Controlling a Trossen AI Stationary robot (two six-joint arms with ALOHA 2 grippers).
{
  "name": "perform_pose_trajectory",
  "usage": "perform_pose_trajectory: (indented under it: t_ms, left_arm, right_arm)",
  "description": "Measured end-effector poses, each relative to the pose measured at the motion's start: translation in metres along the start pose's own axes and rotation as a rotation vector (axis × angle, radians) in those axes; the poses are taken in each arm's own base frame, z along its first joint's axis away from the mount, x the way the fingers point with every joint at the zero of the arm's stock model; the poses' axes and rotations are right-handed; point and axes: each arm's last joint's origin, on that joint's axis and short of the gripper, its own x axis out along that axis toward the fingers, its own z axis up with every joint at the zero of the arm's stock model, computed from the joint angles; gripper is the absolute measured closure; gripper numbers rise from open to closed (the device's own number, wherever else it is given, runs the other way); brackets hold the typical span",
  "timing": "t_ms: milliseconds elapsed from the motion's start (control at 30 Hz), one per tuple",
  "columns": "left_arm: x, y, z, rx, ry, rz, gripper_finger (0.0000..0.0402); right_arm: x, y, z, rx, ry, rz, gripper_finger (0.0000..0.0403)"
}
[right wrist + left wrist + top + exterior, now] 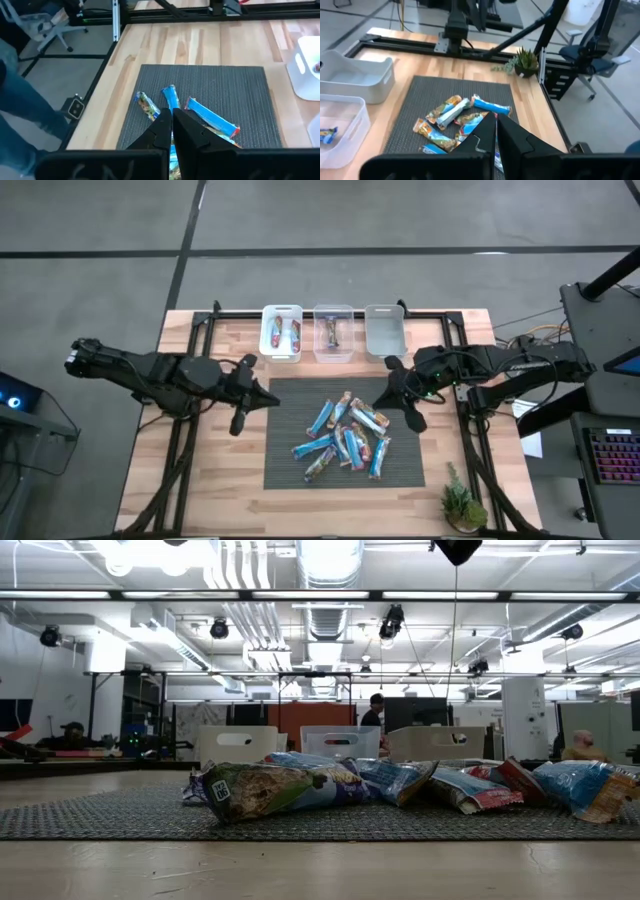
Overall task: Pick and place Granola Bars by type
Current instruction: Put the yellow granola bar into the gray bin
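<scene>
Seen from above, the foil-wrapped, mostly blue Granola Bars [345, 438] lie heaped on the dark woven mat [285, 465], with three small plastic bins [333, 332] lined along the table's far edge for sorting; two bins already hold bars. The left gripper [240, 412] hovers off the mat's left edge, the right gripper [408, 402] over its right corner, both empty. At table level, the bars sit overlapping, bins behind. The left wrist view shows its fingers pressed together, pointed toward the pile. The right wrist view likewise shows closed fingers above the bars.
</scene>
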Motion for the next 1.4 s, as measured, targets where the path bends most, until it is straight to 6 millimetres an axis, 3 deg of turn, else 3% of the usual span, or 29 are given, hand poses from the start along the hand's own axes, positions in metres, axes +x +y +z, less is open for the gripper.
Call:
perform_pose_trajectory:
  t_ms: [167, 367, 667, 900, 1067, 1233, 1400]
  left_arm:
    - [-0.005, 0.001, 0.001, -0.001, -0.018, 0.001, 0.0401]
    - [-0.006, 0.001, 0.002, 0.009, -0.025, 0.023, 0.0401]
    - [-0.006, 0.002, 0.002, -0.028, -0.029, 0.037, 0.0401]
    - [-0.006, 0.002, 0.002, -0.052, -0.031, 0.043, 0.0401]
    - [-0.006, 0.002, 0.002, -0.071, -0.032, 0.045, 0.0401]
    - [-0.006, 0.002, 0.001, -0.082, -0.028, 0.046, 0.0401]
    - [-0.006, 0.002, 0.001, -0.078, -0.023, 0.047, 0.0401]
  right_arm:
    - [0.006, 0.008, -0.002, 0.052, 0.024, 0.029, 0.0394]
    - [0.035, 0.022, -0.011, 0.109, 0.128, 0.071, 0.0394]
    - [0.082, 0.034, -0.031, 0.613, 0.314, 0.007, 0.0394]
    - [0.107, 0.042, -0.046, 1.042, 0.407, -0.113, 0.0394]
    - [0.12, 0.048, -0.058, 1.25, 0.438, -0.22, 0.0394]
    - [0.116, 0.052, -0.071, 1.393, 0.396, -0.454, 0.0394]
    - [0.086, 0.054, -0.074, 1.482, 0.354, -0.64, 0.0394]
